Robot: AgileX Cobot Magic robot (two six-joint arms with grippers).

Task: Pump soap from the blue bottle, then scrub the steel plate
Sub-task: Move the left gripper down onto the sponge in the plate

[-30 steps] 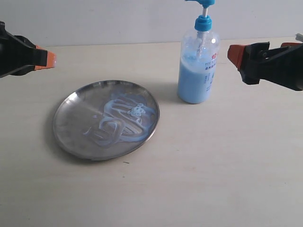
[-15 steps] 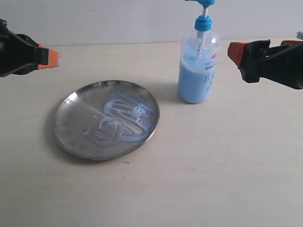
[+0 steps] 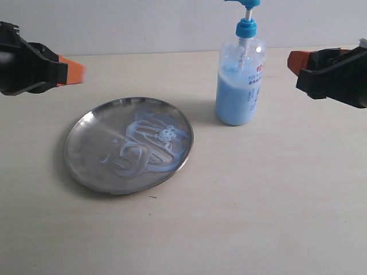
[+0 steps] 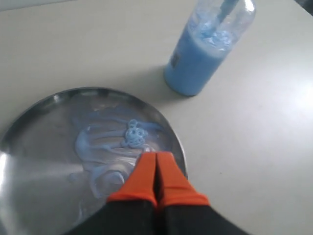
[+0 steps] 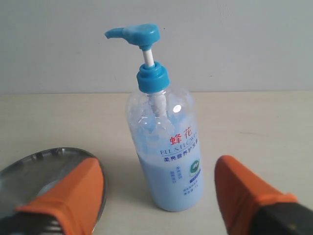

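Observation:
The steel plate (image 3: 86,166) lies on the table at left of centre, with pale blue soap (image 3: 146,142) smeared in swirls over its middle. The blue bottle (image 3: 239,86) stands upright behind and to the right of the plate, its pump head (image 5: 134,34) raised. My left gripper (image 3: 74,71) hovers above the table behind the plate's left side, shut and empty. In the left wrist view its closed fingertips (image 4: 156,157) hang over the soap (image 4: 132,134). My right gripper (image 3: 297,59) is open, to the right of the bottle and clear of it. The bottle (image 5: 164,122) shows beyond its spread fingers (image 5: 73,191).
The pale wooden tabletop (image 3: 258,200) stretches bare in front of and to the right of the plate. A light wall (image 3: 143,23) runs along the table's far edge just behind the bottle.
My left gripper has moved right, toward the plate. My right gripper has stayed in place and begun to close. Plate, soap and bottle have not moved.

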